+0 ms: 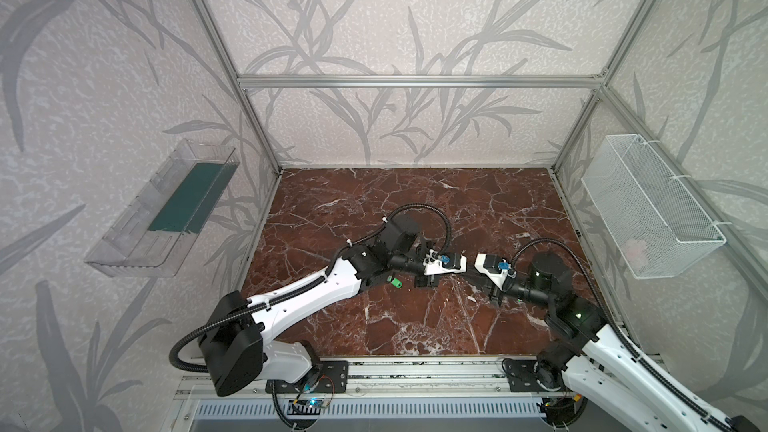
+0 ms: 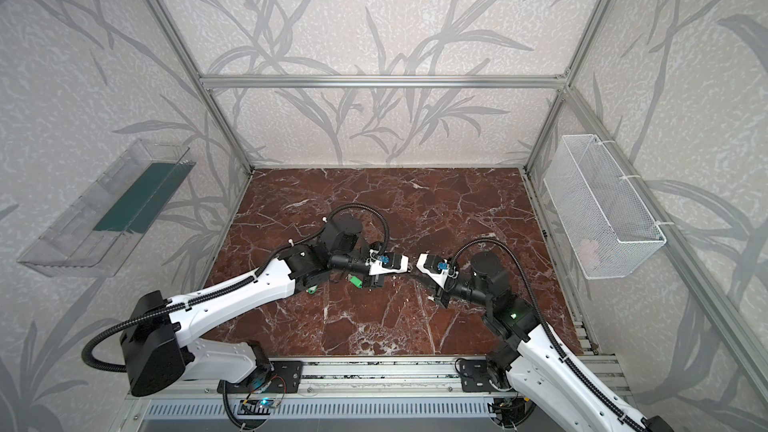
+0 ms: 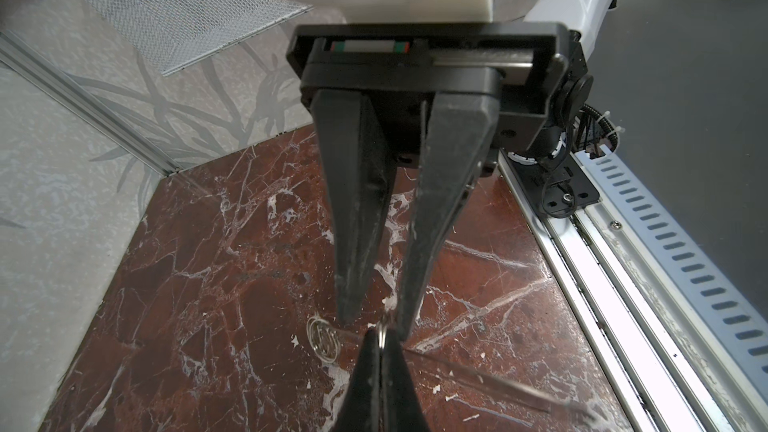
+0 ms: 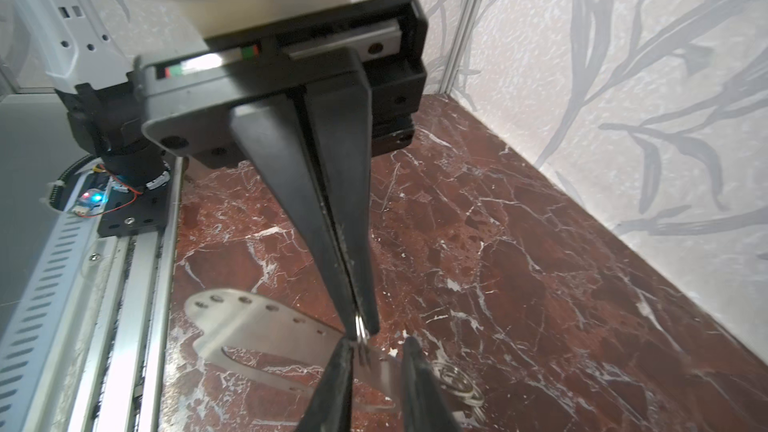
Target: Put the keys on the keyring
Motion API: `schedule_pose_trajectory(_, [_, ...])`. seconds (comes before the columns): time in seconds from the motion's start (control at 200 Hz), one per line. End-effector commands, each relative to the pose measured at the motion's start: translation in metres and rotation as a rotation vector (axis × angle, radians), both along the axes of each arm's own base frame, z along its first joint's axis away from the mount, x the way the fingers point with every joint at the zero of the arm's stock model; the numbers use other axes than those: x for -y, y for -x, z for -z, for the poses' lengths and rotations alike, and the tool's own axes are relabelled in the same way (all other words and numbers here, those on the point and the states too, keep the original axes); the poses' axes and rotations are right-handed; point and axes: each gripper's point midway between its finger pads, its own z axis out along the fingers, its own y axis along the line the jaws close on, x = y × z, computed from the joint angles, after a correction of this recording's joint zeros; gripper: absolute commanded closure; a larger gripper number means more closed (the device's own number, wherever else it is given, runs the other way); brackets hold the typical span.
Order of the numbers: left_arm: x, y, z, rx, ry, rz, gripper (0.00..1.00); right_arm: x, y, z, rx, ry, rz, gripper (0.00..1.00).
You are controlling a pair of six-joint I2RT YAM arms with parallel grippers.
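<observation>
A: Top view: a green key [image 2: 355, 282] is seen loose beside the left gripper [image 3: 380, 336].
B: Left wrist: a small ring [image 3: 386, 324] is pinched by it; the right gripper [image 3: 376, 322] is spread.
A: Right wrist: the keyring [image 4: 257, 334] is seen just beneath both tips. Threading is judged undone.

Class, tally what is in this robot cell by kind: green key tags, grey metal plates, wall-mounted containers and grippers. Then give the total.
green key tags: 2
grey metal plate: 1
wall containers, clear plastic tray and white mesh basket: 2
grippers, left gripper and right gripper: 2
Total: 7
</observation>
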Motion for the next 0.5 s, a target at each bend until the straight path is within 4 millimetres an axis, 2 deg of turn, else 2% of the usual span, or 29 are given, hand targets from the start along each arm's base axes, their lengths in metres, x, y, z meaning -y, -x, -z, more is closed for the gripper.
schedule_pose_trajectory(0.0, [0.001,0.002,-0.030,-0.020,0.130,0.010,1.00,0.007,-0.006,-0.007,0.033,-0.053,0.073,0.76])
schedule_pose_trajectory(0.25, [0.001,-0.002,-0.054,-0.111,0.302,0.012,1.00,0.011,0.000,-0.006,0.020,-0.082,0.078,0.76])
schedule_pose_trajectory(0.495, [0.002,0.003,-0.055,-0.148,0.331,0.041,1.00,0.009,0.001,-0.014,0.033,-0.120,0.066,0.78])
